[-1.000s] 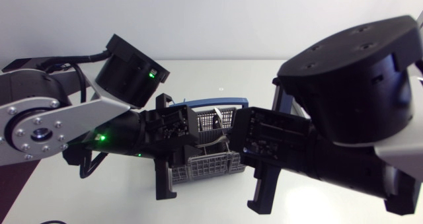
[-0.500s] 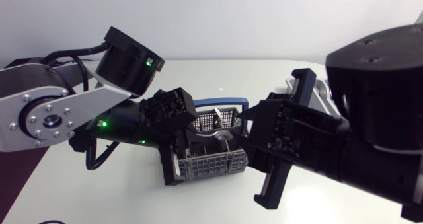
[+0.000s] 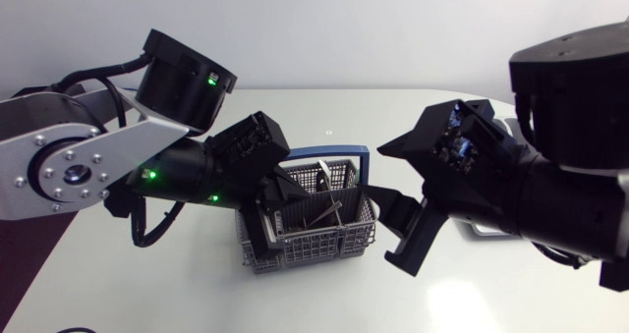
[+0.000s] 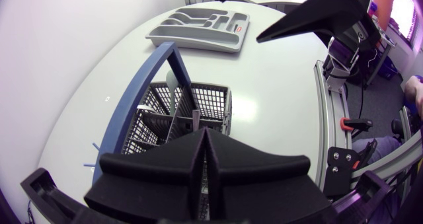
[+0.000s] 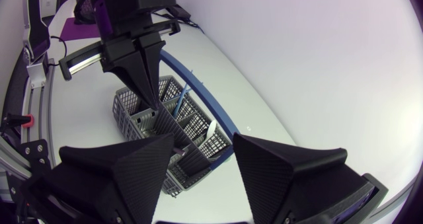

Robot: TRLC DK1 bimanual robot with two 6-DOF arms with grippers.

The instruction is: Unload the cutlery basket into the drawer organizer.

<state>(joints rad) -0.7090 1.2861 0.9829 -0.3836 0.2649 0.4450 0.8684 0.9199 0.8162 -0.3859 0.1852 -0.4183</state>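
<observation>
Grey plastic basket (image 3: pixel 316 237) holds cutlery (image 3: pixel 330 214); the left claw (image 4: pixel 201 135), fingers pressed together, holds its tip above it. The right claw (image 5: pixel 203 141) gapes wide just beside the basket, the organizer (image 4: pixel 198 29) well apart.

surface: white table (image 3: pixel 324 299) | finish: glossy | far edge: rounded

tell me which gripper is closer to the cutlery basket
Left. The left gripper is shut, with its tips above the cutlery basket, over the dividers. The right gripper hangs open beside the basket's end, outside it.
</observation>
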